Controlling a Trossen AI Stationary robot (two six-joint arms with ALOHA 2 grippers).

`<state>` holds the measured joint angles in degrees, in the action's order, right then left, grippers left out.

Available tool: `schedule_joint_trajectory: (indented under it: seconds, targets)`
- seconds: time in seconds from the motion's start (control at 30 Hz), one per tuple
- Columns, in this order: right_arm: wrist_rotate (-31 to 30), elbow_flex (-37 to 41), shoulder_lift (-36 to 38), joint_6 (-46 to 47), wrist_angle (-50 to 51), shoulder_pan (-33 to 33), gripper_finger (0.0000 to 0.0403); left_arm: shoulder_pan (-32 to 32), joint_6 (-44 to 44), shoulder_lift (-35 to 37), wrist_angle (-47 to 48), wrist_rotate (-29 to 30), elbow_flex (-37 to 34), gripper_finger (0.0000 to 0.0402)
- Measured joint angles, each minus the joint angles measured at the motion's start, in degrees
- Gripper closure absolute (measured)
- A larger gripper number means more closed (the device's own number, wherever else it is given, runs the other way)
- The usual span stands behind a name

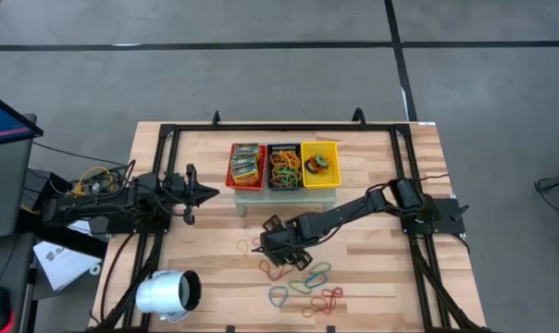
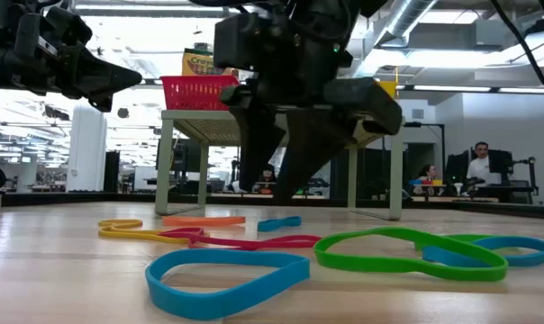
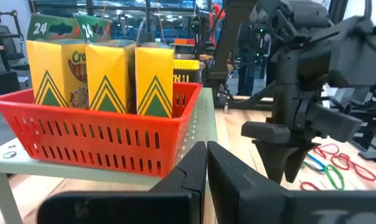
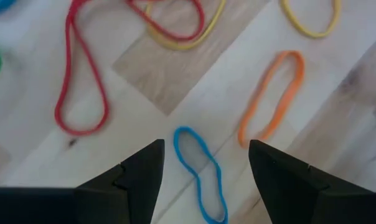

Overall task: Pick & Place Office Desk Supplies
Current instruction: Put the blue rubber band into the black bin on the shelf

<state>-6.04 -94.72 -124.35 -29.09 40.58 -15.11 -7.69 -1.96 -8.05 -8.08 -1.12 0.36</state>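
High view had the right gripper [image 1: 272, 242] down over the middle of the bench, fingers partly open and empty, and its wrist camera showed a small blue rubber band [image 4: 200, 174] lying flat between the fingertips, an orange band [image 4: 272, 99] just beside it. More rubber-band loops [image 1: 307, 282] lay scattered toward the bench's front edge. Crayon packets [image 3: 101, 74] stood in the red basket [image 1: 245, 166] on the raised shelf. Over by the left edge the left gripper [image 1: 205, 194] hovered, fingers pressed together.
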Motion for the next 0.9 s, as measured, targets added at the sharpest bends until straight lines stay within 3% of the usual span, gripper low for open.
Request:
schedule_joint_trajectory:
  seconds: [0.33, 0.9]
  targets:
    - [4.2, 0.0, 0.0, -10.3, 1.4, 0.4, 0.0178, 0.0, 0.0, -1.1, -0.1, 0.0, 0.0, 0.0394]
    - [5.2, 0.0, -2.1, -11.5, 2.7, 3.2, 0.0179, 0.0, 0.0, -1.1, -0.1, 0.0, 0.0, 0.0394]
